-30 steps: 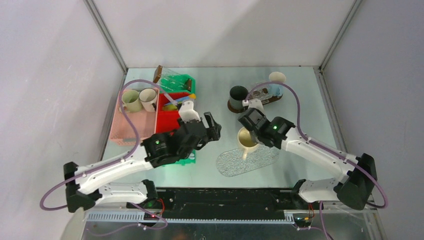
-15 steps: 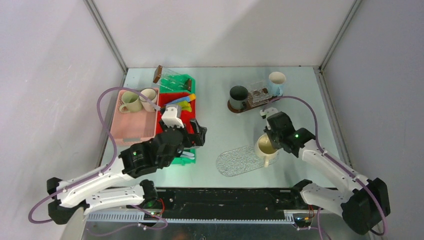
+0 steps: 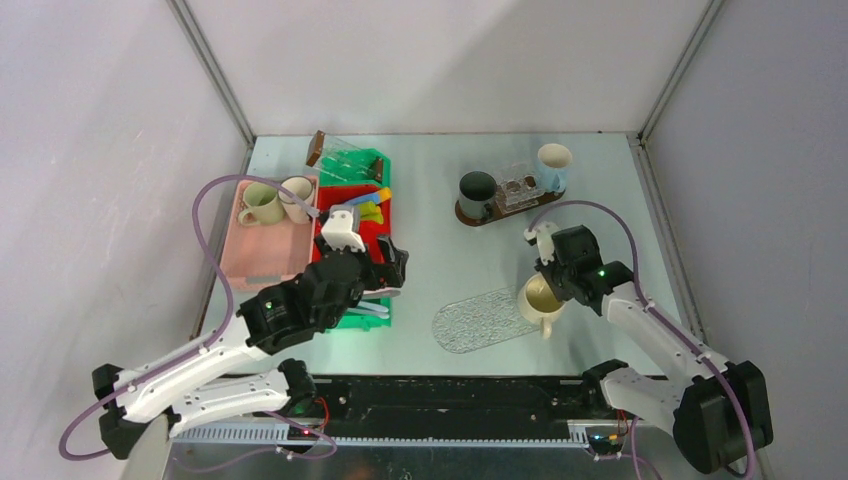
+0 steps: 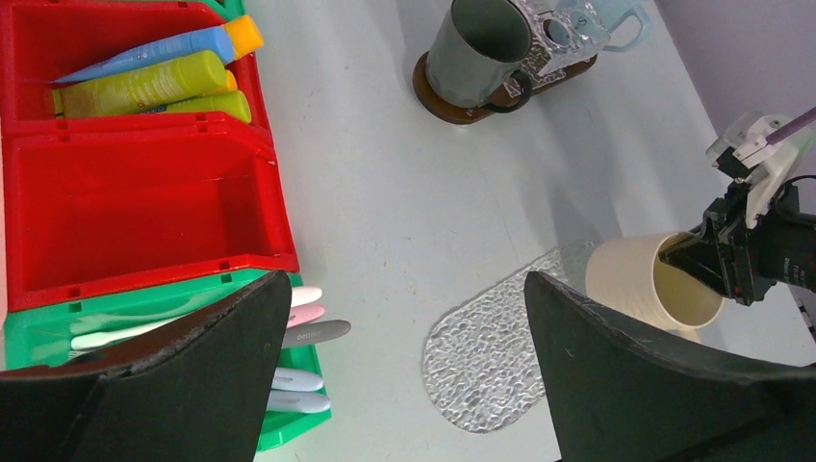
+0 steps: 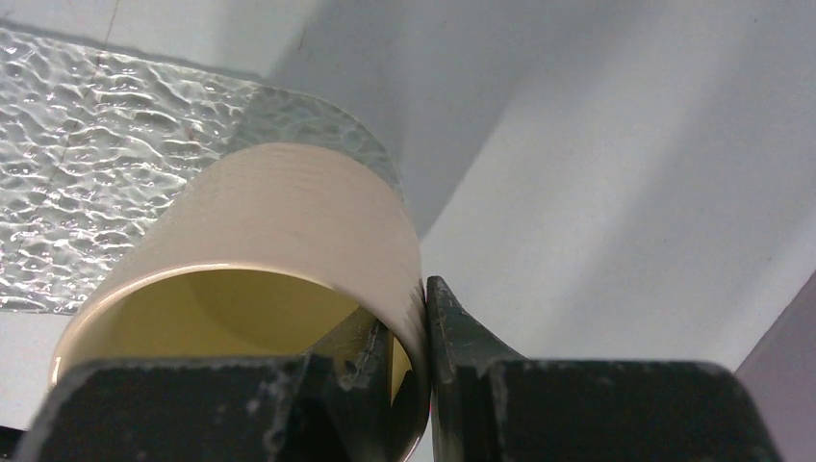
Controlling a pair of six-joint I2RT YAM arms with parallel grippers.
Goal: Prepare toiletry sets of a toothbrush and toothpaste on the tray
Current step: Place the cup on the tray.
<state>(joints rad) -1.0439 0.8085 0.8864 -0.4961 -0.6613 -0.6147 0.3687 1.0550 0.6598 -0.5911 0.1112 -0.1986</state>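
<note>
Currently no set is complete: the right gripper [image 5: 426, 318] pinches the rim of the tilted cream mug [image 3: 535, 300] at the right end of the tray [image 3: 475, 322]; the left gripper [image 4: 404, 366] hangs open above the binned toothbrushes [image 4: 303, 332] and toothpaste tubes [image 4: 154, 82].

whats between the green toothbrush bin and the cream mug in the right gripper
A bare strip of table, then the clear textured tray, nothing else; the left wrist view shows it best, the top view too.
</note>
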